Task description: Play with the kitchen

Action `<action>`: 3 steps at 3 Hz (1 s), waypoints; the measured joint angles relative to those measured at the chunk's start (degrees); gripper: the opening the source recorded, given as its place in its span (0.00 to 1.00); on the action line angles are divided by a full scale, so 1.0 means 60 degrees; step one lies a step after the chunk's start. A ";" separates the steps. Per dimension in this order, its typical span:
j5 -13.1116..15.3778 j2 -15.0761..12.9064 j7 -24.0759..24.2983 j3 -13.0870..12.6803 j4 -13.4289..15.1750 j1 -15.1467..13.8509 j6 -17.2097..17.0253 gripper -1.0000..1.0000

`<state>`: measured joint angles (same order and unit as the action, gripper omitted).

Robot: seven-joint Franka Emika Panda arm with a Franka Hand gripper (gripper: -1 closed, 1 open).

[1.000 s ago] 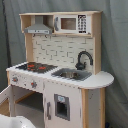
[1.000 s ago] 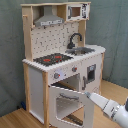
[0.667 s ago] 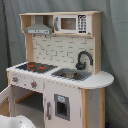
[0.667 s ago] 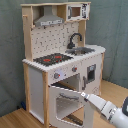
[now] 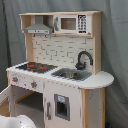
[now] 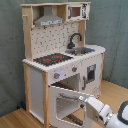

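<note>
The tall white and light-wood toy kitchen (image 6: 60,65) stands directly ahead of the gripper (image 6: 83,99), whose finger opening I cannot tell, at the swung-open windowed oven door (image 6: 65,102) (light, rigid panel, best taken at its free edge).

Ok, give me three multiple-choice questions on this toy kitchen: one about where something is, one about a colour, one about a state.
1. Where does the microwave sit?
A. on the top shelf
B. under the sink
C. on the floor

2. What colour is the faucet?
A. white
B. black
C. yellow

3. How is the oven door?
A. shut
B. missing
C. swung open

Answers:
1. A: it stands beside the grey hood at the top.
2. B: the curved spout is black in both exterior views.
3. C: in the second exterior view it stands open at the arm's claw.
</note>
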<state>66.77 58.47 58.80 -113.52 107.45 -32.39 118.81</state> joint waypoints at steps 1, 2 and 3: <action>-0.0114 0.0160 0.1226 -0.0347 -0.0154 -0.0296 -0.0085 1.00; -0.0302 0.0290 0.2349 -0.0676 -0.0262 -0.0528 -0.0161 1.00; -0.0516 0.0395 0.3374 -0.0943 -0.0302 -0.0705 -0.0217 1.00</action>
<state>63.67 60.84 79.04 -119.18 105.64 -36.61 117.51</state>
